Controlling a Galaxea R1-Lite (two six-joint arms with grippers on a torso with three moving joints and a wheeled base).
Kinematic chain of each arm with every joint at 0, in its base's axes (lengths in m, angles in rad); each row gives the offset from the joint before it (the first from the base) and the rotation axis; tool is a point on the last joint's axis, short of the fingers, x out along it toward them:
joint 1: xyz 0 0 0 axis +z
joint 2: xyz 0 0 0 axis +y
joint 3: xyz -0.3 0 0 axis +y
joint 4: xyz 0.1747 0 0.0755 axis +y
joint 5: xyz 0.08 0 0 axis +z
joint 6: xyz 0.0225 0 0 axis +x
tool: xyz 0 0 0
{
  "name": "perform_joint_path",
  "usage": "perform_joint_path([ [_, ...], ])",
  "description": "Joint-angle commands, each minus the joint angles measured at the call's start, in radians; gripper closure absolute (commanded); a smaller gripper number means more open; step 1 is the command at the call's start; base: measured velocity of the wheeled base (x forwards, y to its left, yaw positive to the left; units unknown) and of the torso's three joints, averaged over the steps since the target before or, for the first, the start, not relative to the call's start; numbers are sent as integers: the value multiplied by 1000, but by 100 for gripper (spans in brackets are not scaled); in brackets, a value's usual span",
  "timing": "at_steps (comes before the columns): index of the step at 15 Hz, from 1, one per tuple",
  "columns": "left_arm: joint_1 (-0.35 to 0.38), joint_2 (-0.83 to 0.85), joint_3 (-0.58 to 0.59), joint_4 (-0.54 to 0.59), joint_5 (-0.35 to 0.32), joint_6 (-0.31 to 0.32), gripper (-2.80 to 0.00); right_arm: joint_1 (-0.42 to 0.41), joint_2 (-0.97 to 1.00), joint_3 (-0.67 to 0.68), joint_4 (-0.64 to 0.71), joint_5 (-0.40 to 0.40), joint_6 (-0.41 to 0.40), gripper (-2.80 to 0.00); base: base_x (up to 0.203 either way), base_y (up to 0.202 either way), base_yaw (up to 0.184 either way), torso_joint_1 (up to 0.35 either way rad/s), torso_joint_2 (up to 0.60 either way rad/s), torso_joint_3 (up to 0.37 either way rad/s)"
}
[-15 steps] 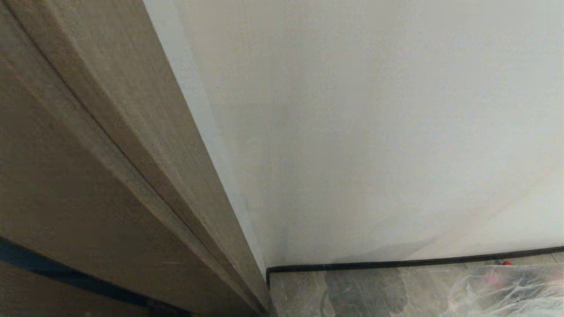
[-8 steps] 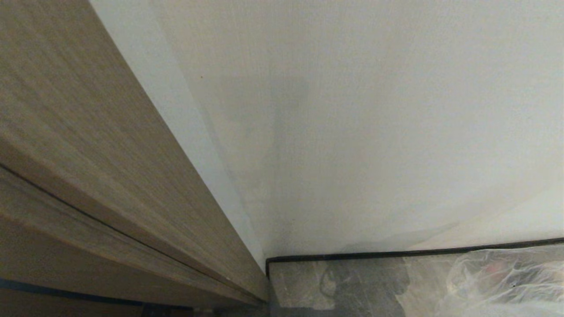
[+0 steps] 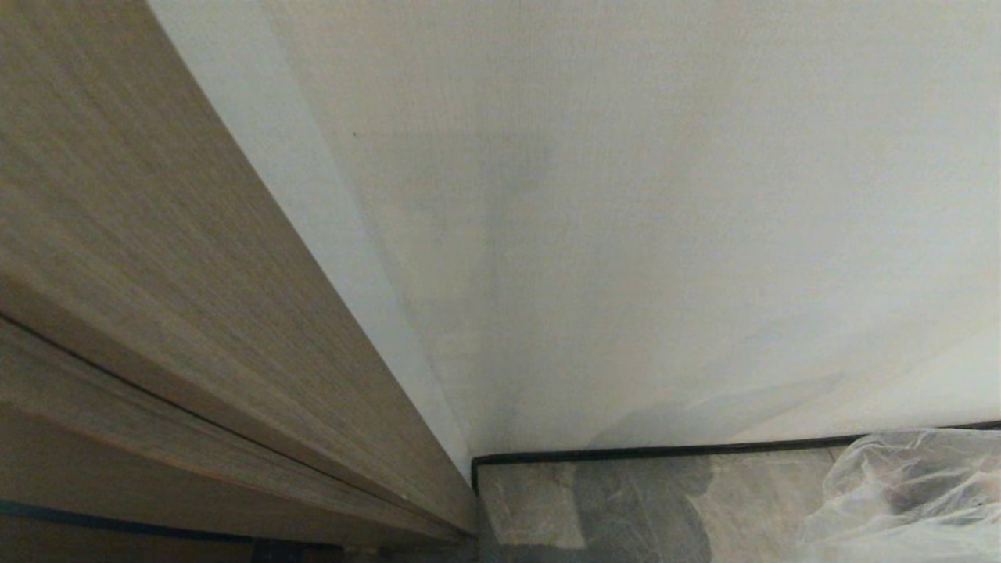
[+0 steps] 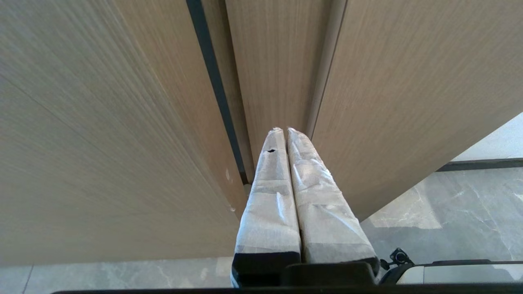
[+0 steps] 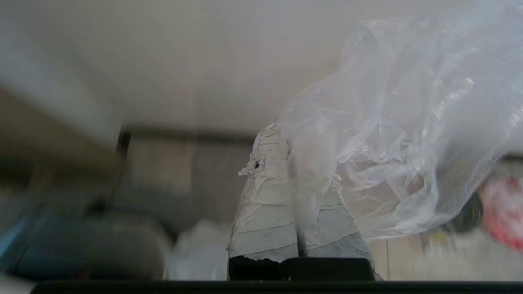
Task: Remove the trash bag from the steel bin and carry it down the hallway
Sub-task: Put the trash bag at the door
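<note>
The right end effector (image 5: 288, 134) is clenched on the trash bag (image 5: 408, 134), pinching a fold of clear plastic between its taped fingers (image 5: 265, 196). The bag billows beside it, above the tiled floor (image 3: 641, 500) near the white wall (image 3: 626, 234). The left end effector (image 4: 284, 130) is closed and empty, facing a wooden door (image 4: 102, 122).

The large thin clear crinkly plastic trash bag (image 3: 915, 500) is cut off by the head view's lower right corner, so only its upper folds show and its contents cannot be made out. In the right wrist view its film (image 5: 408, 134) drapes over the tape-wrapped right gripper (image 5: 286, 136), hiding one fingertip, and runs off the frame's edge. There a smeared red patch (image 5: 504, 212) and a blurred dark rounded shape (image 5: 81, 245) are too indistinct to name
</note>
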Motion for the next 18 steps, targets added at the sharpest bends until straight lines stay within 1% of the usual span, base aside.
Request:
perform_joint_path([
  [1,0,0,0,0,0,1,0,0,260,-153,100,39,-21,0,0,0,0,0,0,0],
  [3,0,0,0,0,0,1,0,0,405,-217,149,55,-58,0,0,0,0,0,0,0],
  [5,0,0,0,0,0,1,0,10,541,-231,158,26,-107,0,0,0,0,0,0,0],
  [10,0,0,0,0,0,1,0,23,828,-272,127,-12,-121,0,0,0,0,0,0,0],
  [13,0,0,0,0,0,0,0,24,938,-268,175,-30,-118,0,0,0,0,0,0,0],
  [14,0,0,0,0,0,-1,0,24,952,-235,178,-33,-121,0,0,0,0,0,0,0],
  [18,0,0,0,0,0,1,0,24,1023,-205,162,-29,-117,0,0,0,0,0,0,0],
])
